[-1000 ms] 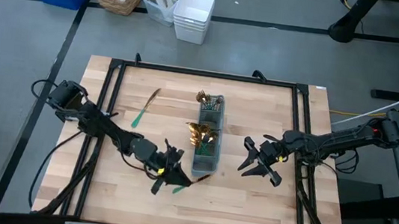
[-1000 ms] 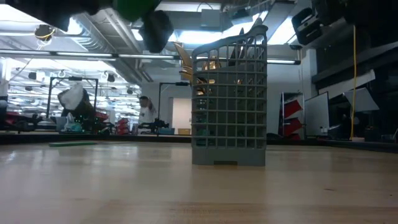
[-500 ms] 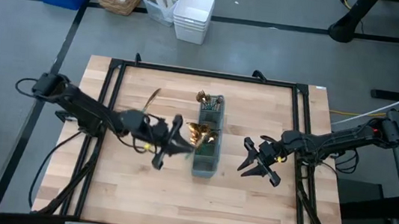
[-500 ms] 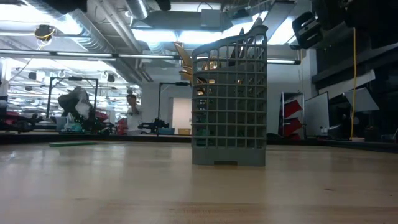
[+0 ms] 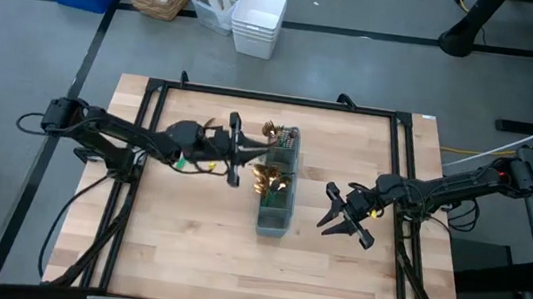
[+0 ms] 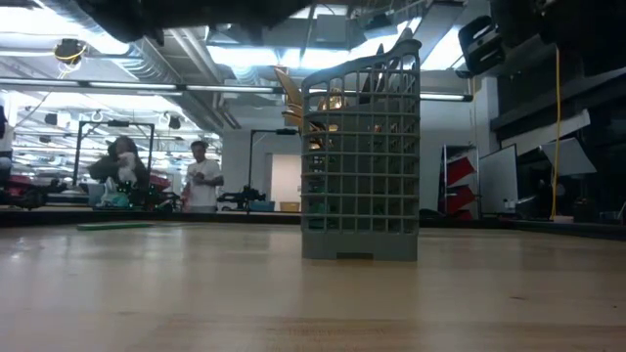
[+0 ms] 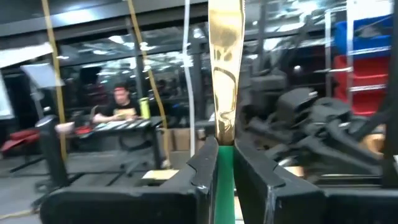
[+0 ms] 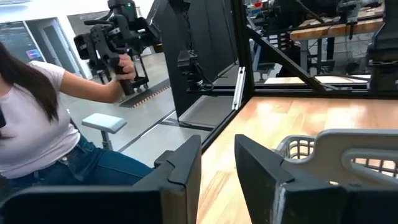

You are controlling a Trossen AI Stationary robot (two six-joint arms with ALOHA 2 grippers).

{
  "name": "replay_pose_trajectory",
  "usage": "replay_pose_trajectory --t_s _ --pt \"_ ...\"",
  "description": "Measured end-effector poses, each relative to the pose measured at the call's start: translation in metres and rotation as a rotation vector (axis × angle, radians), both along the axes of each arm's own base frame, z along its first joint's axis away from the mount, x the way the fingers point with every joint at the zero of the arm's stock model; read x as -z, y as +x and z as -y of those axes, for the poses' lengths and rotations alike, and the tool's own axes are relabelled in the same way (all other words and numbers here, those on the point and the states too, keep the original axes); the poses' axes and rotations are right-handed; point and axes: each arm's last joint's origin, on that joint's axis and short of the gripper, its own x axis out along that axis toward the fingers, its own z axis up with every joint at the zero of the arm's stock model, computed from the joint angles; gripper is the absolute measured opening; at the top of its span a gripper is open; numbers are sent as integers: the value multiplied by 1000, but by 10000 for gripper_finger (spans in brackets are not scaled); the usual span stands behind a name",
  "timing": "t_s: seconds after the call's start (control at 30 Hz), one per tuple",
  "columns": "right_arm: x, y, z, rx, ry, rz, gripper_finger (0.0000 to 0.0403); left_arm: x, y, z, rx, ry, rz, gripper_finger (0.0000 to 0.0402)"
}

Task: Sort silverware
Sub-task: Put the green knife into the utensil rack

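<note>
Left pincer (image 5: 236, 150) just left of grey caddy (image 5: 277, 186), gripping a gold knife (image 7: 225, 93) by its green handle, right pincer (image 5: 343, 219) open to the caddy's right

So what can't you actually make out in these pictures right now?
- Held piece, left wrist view: head runs off the top edge, so its kind is unclear.
- Left gripper, high view: blurred and too small to show the grip.
- Caddy contents, high view: gold heads too small to count.
- Low view: the caddy mesh hides its contents.
</note>
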Motion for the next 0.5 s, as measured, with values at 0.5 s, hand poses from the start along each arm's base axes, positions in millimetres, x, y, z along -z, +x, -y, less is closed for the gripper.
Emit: replay_pose_trajectory --t_s 0.5 --pt "4 1 2 66 -48 -20 99 38 24 -30 -87 -27 -19 37"
